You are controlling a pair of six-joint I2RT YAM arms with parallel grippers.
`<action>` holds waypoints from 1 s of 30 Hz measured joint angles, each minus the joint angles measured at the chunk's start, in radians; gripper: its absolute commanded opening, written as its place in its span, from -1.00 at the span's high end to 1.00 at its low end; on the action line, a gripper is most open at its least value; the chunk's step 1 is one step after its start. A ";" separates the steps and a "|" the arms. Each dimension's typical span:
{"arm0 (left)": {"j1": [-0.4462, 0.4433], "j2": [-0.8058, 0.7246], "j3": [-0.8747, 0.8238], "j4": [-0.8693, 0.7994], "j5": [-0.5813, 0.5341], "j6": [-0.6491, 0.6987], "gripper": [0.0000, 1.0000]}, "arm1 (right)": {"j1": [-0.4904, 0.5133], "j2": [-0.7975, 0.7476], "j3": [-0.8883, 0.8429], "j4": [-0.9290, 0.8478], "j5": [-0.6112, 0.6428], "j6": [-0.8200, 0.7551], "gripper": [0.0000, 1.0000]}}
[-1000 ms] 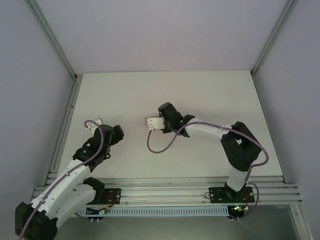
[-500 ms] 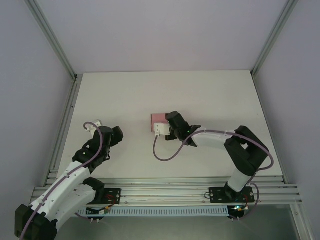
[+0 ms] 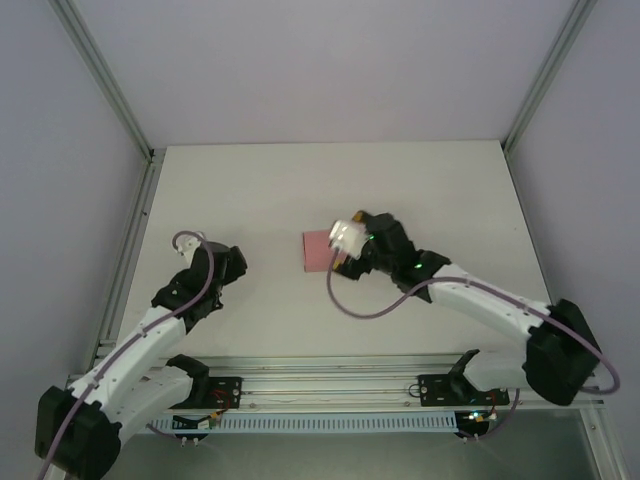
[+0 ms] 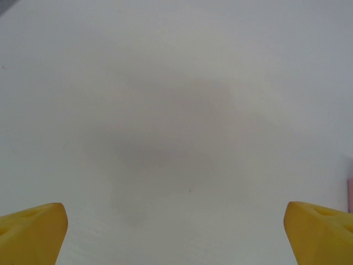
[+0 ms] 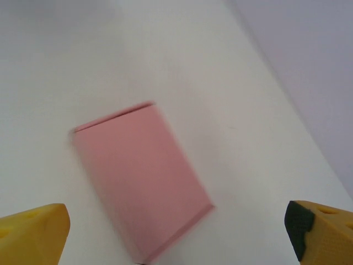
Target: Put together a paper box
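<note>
The paper box (image 3: 317, 250) is a small closed salmon-pink rectangular box lying flat on the white table, near the middle. In the right wrist view the paper box (image 5: 140, 176) lies below and ahead of the camera, apart from both yellow fingertips (image 5: 33, 232). My right gripper (image 5: 176, 237) is open with nothing between its fingers, hovering over the right part of the box in the top view (image 3: 338, 250). My left gripper (image 4: 176, 234) is open over bare table at the left (image 3: 205, 262), well away from the box. A pink sliver of the box (image 4: 350, 193) shows at the left wrist view's right edge.
The white table (image 3: 250, 190) is bounded by aluminium rails: one along the left edge (image 3: 130, 250), another along the near edge (image 3: 330, 385). Grey walls enclose the back and sides. A purple cable (image 3: 360, 305) loops from the right arm over the table.
The right gripper has let go of the box and drawn back to the right, the arm swinging out. The box now lies partly uncovered on the table. The left arm shifted slightly.
</note>
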State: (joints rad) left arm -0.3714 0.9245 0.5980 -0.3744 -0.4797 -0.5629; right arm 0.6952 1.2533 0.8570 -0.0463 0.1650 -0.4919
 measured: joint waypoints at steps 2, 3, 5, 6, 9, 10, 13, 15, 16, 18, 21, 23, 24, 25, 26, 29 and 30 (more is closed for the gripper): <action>0.044 0.072 0.029 0.045 -0.006 0.023 -1.00 | -0.153 -0.035 0.013 -0.005 0.003 0.202 -1.00; 0.064 0.101 0.035 0.072 -0.010 0.034 -1.00 | -0.240 -0.041 0.019 -0.009 0.011 0.307 -1.00; 0.105 0.163 0.038 0.130 -0.014 0.063 -1.00 | -0.399 -0.039 0.020 -0.031 0.051 0.489 -1.00; 0.122 0.192 0.038 0.157 -0.017 0.084 -1.00 | -0.464 -0.032 0.014 -0.045 0.074 0.561 -1.00; 0.153 0.280 0.037 0.269 -0.040 0.154 -1.00 | -0.581 -0.011 -0.067 -0.001 0.111 0.679 -1.00; 0.159 0.311 0.034 0.320 -0.047 0.179 -1.00 | -0.597 0.000 -0.121 0.049 0.112 0.684 -1.00; 0.185 0.386 0.026 0.448 -0.041 0.251 -1.00 | -0.602 0.060 -0.308 0.264 0.084 0.662 -1.00; 0.196 0.411 -0.003 0.558 -0.018 0.307 -1.00 | -0.602 0.109 -0.406 0.402 0.049 0.636 -1.00; 0.201 0.422 -0.019 0.603 0.001 0.344 -1.00 | -0.602 0.137 -0.441 0.464 0.033 0.624 -1.00; 0.204 0.454 -0.052 0.719 0.024 0.412 -0.99 | -0.602 0.191 -0.487 0.598 0.008 0.606 -1.00; 0.225 0.554 -0.159 1.006 0.062 0.470 -1.00 | -0.613 0.279 -0.521 0.814 -0.028 0.602 -1.00; 0.246 0.594 -0.216 1.060 0.101 0.488 -1.00 | -0.624 0.298 -0.520 0.845 -0.032 0.606 -1.00; 0.257 0.616 -0.238 1.091 0.124 0.497 -1.00 | -0.631 0.300 -0.516 0.862 -0.033 0.608 -1.00; 0.264 0.642 -0.244 1.129 0.136 0.504 -1.00 | -0.637 0.300 -0.507 0.864 -0.035 0.612 -1.00; 0.270 0.665 -0.239 1.146 0.151 0.508 -1.00 | -0.644 0.300 -0.496 0.876 -0.035 0.616 -1.00; 0.275 0.674 -0.232 1.201 0.180 0.515 -1.00 | -0.656 0.300 -0.481 0.908 -0.035 0.623 -1.00; 0.275 0.673 -0.228 1.212 0.185 0.516 -1.00 | -0.656 0.301 -0.481 0.918 -0.035 0.626 -1.00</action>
State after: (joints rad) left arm -0.0959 1.5978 0.3702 0.8375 -0.2947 -0.0471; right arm 0.0391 1.5539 0.3763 0.8715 0.1295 0.1345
